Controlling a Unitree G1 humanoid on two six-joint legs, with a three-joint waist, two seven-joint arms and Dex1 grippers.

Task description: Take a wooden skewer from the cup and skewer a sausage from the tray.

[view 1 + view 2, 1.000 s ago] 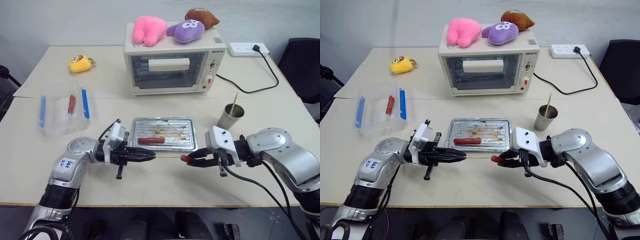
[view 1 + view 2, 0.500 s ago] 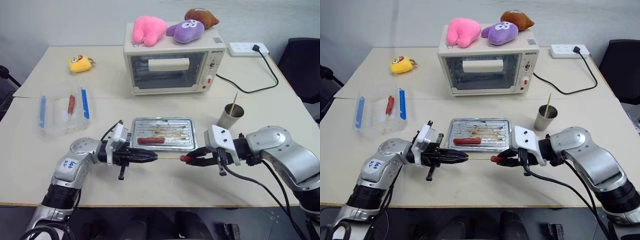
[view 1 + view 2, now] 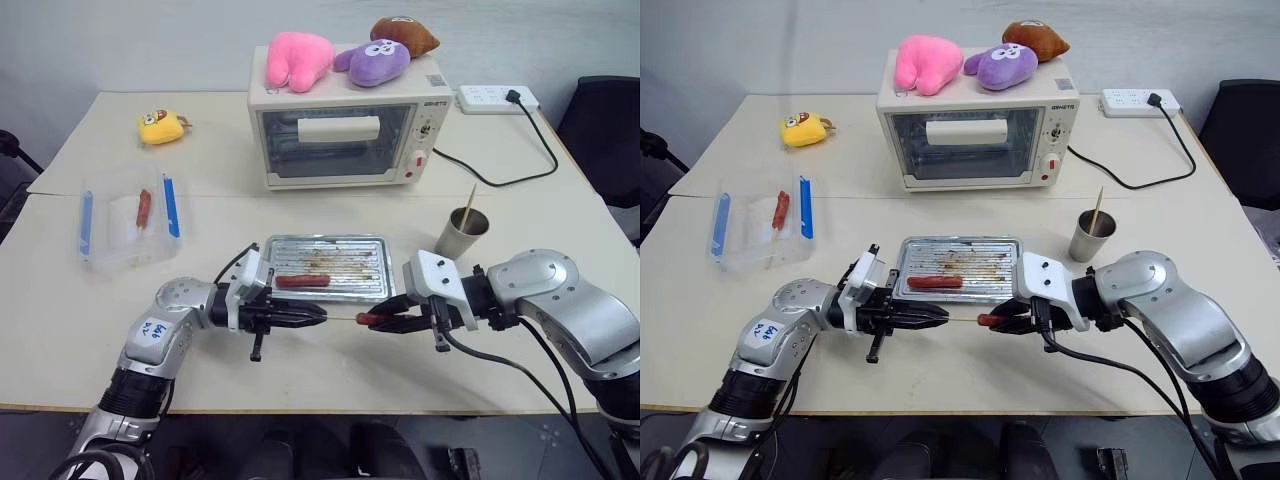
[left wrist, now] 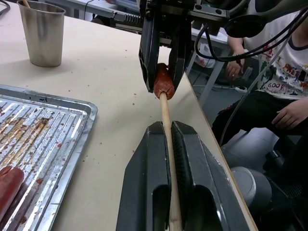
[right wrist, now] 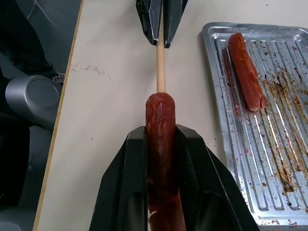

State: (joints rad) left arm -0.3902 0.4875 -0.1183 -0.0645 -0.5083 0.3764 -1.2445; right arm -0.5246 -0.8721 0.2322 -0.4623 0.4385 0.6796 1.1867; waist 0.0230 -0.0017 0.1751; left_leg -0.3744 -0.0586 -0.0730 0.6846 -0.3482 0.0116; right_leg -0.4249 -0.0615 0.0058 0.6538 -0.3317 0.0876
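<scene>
- The left tool (image 3: 312, 317) points level toward the robot's right, in front of the tray; its fingers are fully closed on the wooden skewer (image 4: 166, 120), which runs out between them toward the right tool.
- The right tool (image 3: 372, 320) points toward the robot's left and a little downward; its two fingers are closed around the sausage (image 5: 160, 139), a narrow grip, with the sausage's round end sticking out toward the skewer.
- In the right wrist view the skewer tip meets the end of this sausage and seems to enter it; how deep it goes I cannot tell.
- Compared with one second ago, the left tool has moved toward the right tool and the gap between them is shorter; the right tool stayed at nearly the same place, and both grips are unchanged.
- The tray (image 3: 375, 245) lies on the desk (image 3: 300, 380) just behind both tools, and a second sausage (image 3: 302, 281) lies in its left part.
- The cup (image 3: 461, 233) stands to the right of the tray, with another skewer (image 3: 469, 205) upright in it.
- Farther back are a toaster oven (image 3: 345, 130) with plush toys (image 3: 345, 55) on top, and a clear box (image 3: 125, 220) with blue clips on the left.
- In the left wrist view a seated person (image 4: 276, 82) is beyond the desk edge.
</scene>
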